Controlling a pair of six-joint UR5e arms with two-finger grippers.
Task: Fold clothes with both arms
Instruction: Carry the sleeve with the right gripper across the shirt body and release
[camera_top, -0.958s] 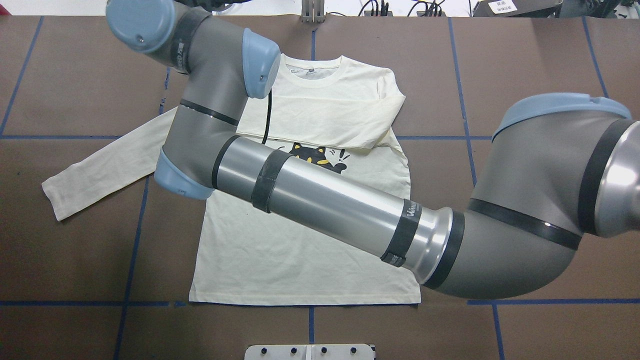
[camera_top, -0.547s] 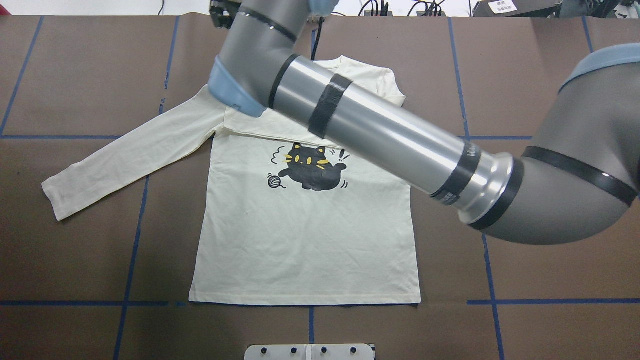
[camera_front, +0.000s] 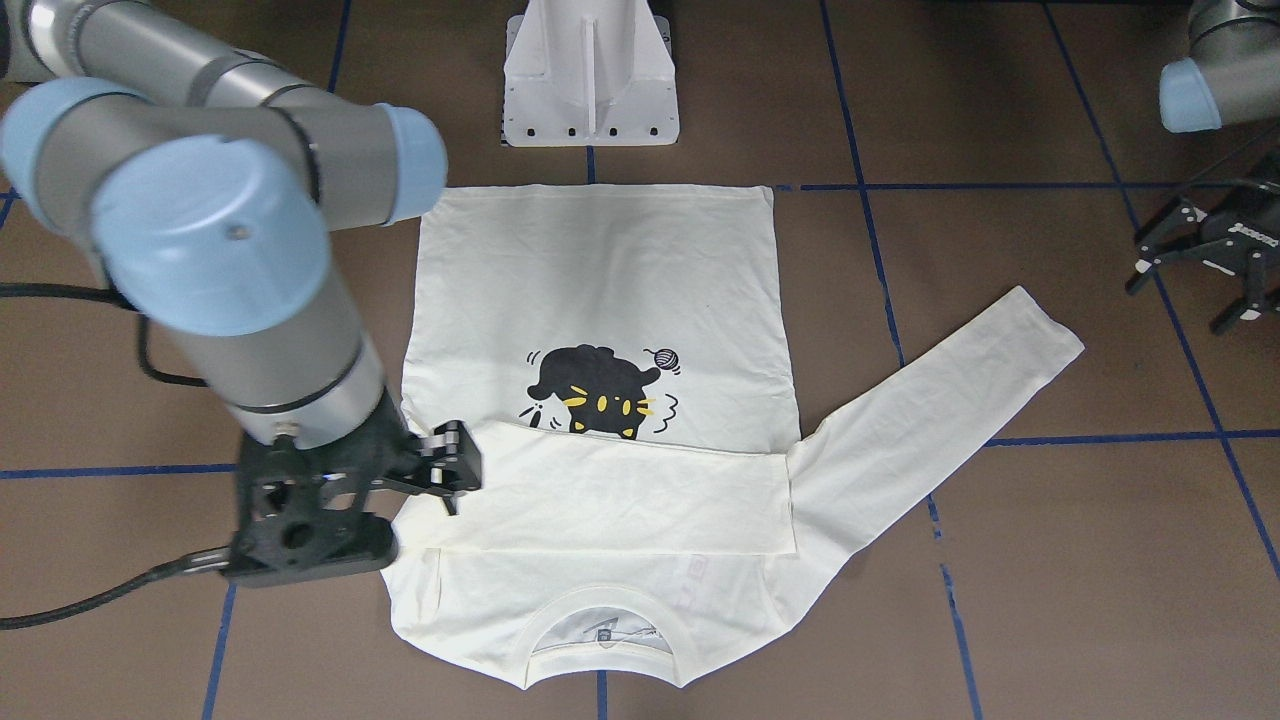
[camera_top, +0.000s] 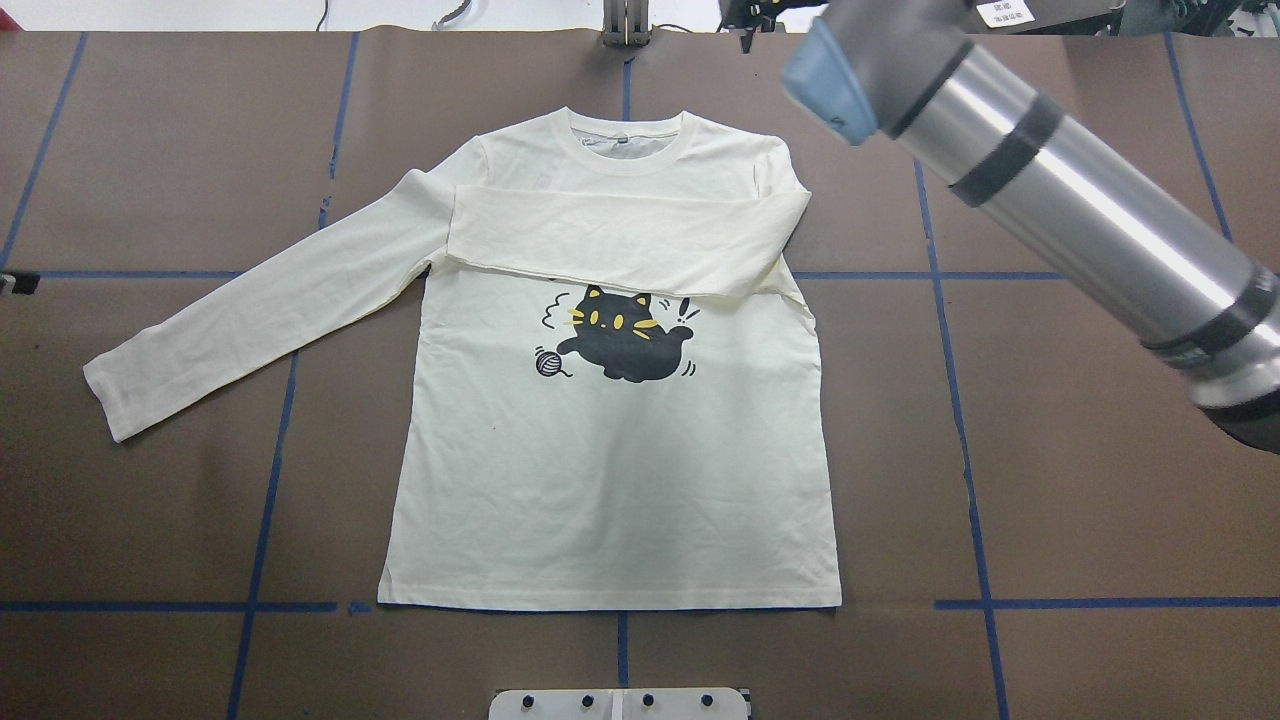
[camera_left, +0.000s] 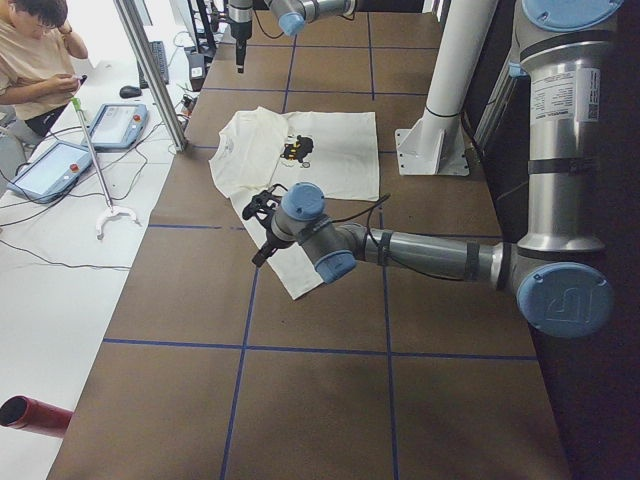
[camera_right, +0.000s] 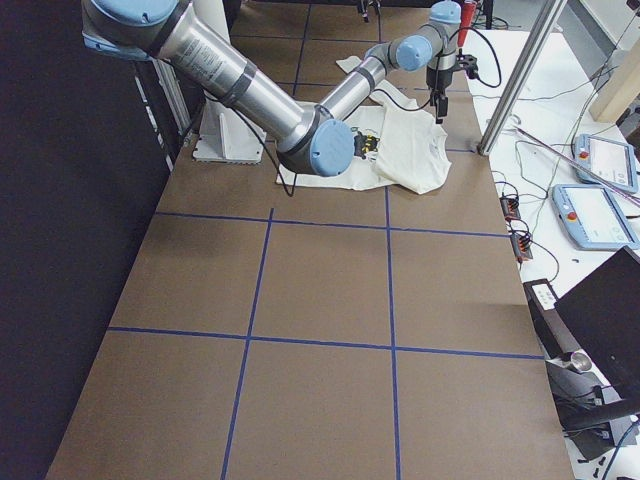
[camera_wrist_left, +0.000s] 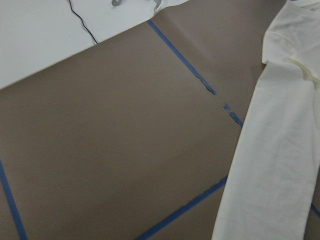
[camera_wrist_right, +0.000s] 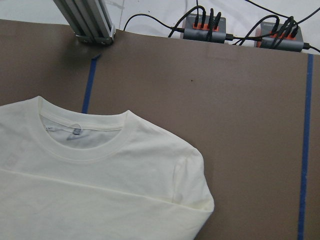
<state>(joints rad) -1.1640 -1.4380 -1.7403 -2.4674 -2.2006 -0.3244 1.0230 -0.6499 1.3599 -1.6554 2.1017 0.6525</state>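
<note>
The cream-white long-sleeved T-shirt with a black cat print (camera_top: 600, 480) lies flat, print upward, on the brown table with blue tape lines (camera_top: 1050, 500). One sleeve is folded across the chest and the other stretches toward the robot's left. The black right gripper (camera_front: 450, 470) hangs near the shoulder of the folded sleeve, and it is wide open. The black left gripper (camera_front: 1185, 290) is spread wide and holds nothing, clear of the stretched cuff.

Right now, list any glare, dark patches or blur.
Overhead: glare streaks the right arm's silver forearm tube. Exterior right: the strip left of the brown paper-covered table is near black. Left wrist: the cream-white long-sleeved shirt's sleeve looks soft, the white surface washed out.
</note>
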